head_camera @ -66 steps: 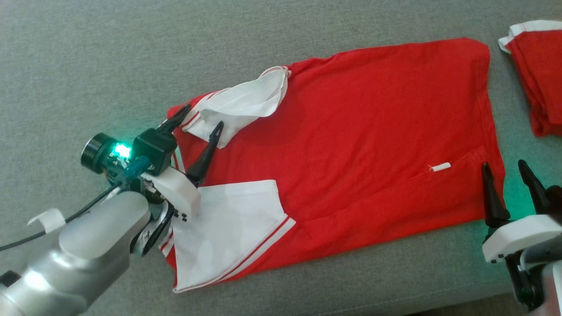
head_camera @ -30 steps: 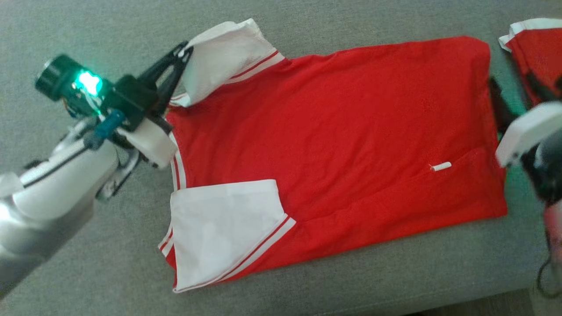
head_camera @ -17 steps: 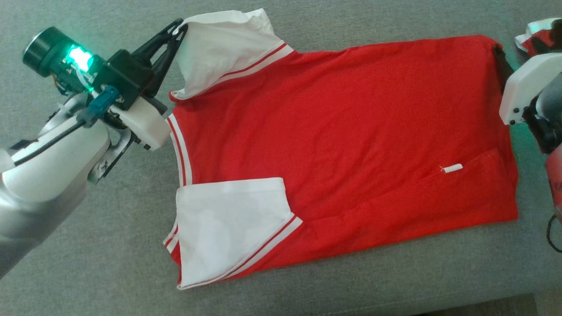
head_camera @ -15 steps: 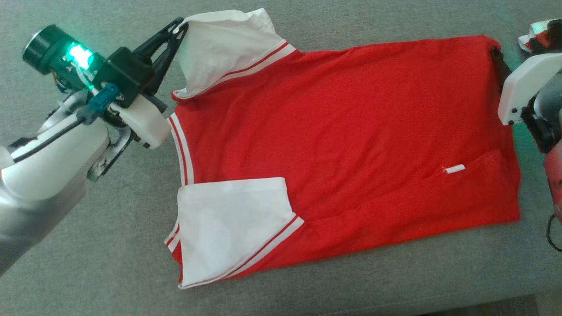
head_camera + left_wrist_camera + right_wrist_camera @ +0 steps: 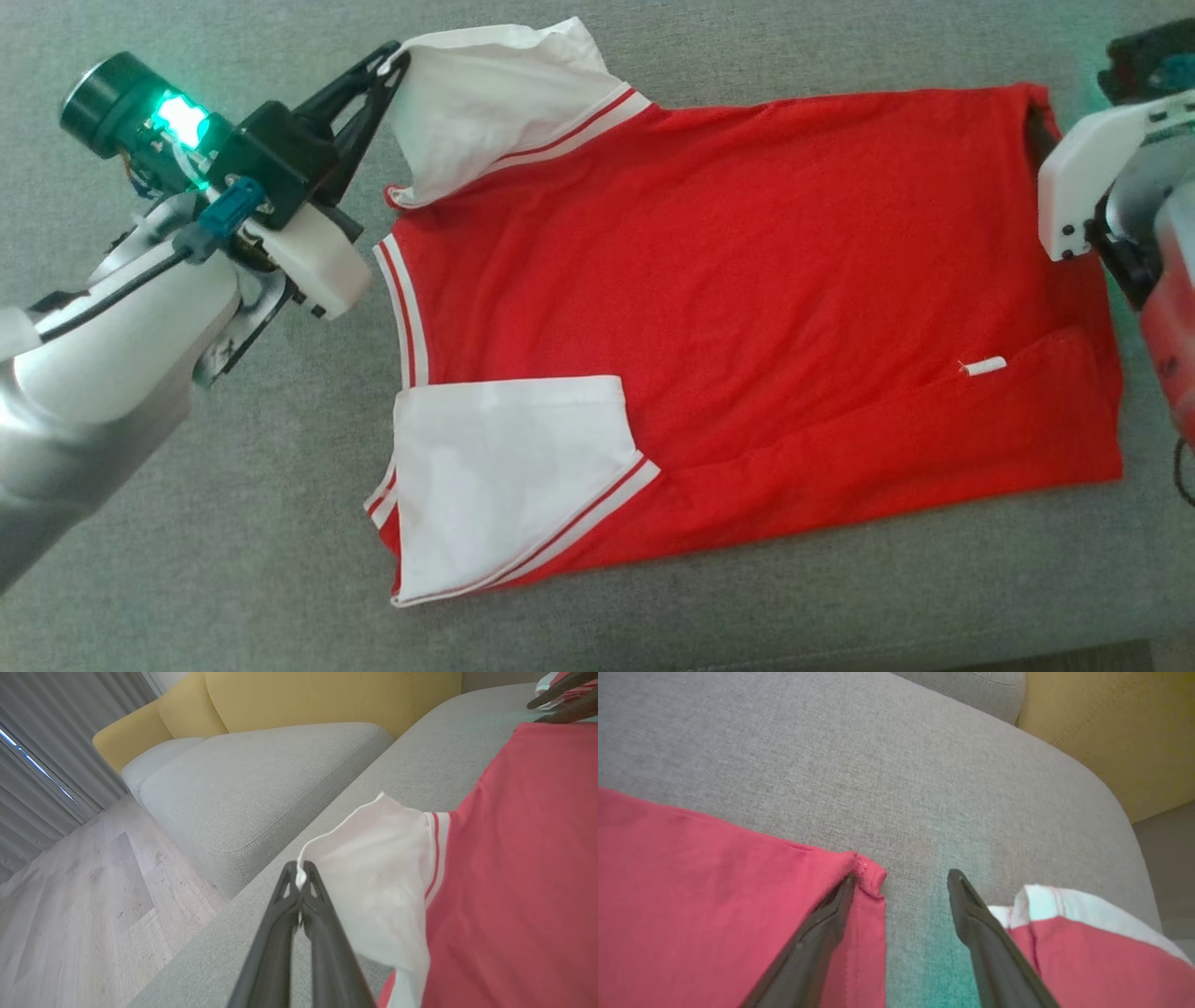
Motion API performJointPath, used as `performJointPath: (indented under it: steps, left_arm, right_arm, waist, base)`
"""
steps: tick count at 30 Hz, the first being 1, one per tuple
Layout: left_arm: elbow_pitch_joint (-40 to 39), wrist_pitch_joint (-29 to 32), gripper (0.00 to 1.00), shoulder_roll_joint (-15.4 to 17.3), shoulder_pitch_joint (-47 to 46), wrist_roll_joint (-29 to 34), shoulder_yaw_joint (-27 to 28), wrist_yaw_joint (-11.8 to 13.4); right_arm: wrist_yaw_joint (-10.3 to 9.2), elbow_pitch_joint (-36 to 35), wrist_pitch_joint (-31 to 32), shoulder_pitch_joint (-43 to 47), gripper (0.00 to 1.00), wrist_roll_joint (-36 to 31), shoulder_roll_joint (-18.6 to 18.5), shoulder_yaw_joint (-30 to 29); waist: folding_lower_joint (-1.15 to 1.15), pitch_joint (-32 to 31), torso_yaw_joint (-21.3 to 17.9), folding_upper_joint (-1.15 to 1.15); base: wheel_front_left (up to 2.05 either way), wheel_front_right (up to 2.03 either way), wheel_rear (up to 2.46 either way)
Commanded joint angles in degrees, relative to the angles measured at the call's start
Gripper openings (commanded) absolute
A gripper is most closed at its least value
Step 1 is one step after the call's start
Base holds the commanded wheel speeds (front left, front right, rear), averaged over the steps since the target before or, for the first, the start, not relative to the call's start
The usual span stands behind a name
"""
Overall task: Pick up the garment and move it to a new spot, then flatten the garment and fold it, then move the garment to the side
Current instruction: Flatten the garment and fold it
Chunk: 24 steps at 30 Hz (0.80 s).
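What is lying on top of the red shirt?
A white sleeve is folded onto the red shirt; a small white scrap lies near its hem. What the sleeve covers is hidden.

Bare cushion (image 5: 233,523) left of garment (image 5: 728,280), another shirt (image 5: 1087,952) right

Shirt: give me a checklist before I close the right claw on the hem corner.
1. Left claw shut on far sleeve: ok.
2. Right claw open: ok.
3. Hem corner inside the right claw's gap: ok. It sits at one finger, and the gap is mostly over bare cushion.
4. Other garment apart from right claw: cannot tell. It lies right beside the other finger.
5. Shirt body flat: ok.
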Motion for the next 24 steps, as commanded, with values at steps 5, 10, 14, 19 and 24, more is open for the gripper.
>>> performJointPath:
  steps: [5,10,14,19,24]
  left_arm:
    - [-0.4,-0.1,0.0,1.1,-3.4,0.5,1.9,-0.3]
    - [0.1,-0.2,0.0,0.9,-3.7,0.3,1.9,-0.4]
    - [0.7,-0.4,0.0,0.8,-3.6,0.1,1.8,-0.4]
    - [1.8,-1.5,0.0,0.9,-3.7,-0.3,2.2,-0.5]
    - [4.4,-3.5,0.0,0.9,-4.5,-0.2,2.7,-0.9]
  right_arm:
    - [0.37,0.4,0.2,-2.0,0.88,2.1,-1.1,6.2]
    - [0.37,1.0,1.5,-3.2,0.0,6.7,-2.0,10.0]
    - [0.37,1.4,2.0,-3.7,0.0,9.2,-3.1,12.4]
    - [0.37,1.5,0.2,-4.8,0.0,11.6,-3.9,13.5]
    - [0.37,1.8,-3.9,-6.5,0.0,13.6,-4.1,12.8]
  waist:
    - [0.0,0.4,0.6,0.0]
    - [0.0,0.9,0.9,0.0]
    - [0.0,0.7,0.8,0.0]
    - [0.0,0.3,0.6,0.0]
    - [0.0,-0.1,0.1,0.0]
  base:
    - [0.0,0.0,0.0]
    - [0.0,0.0,0.0]
    - [0.0,0.0,0.0]
    - [0.0,0.0,0.0]
    - [0.0,0.0,0.0]
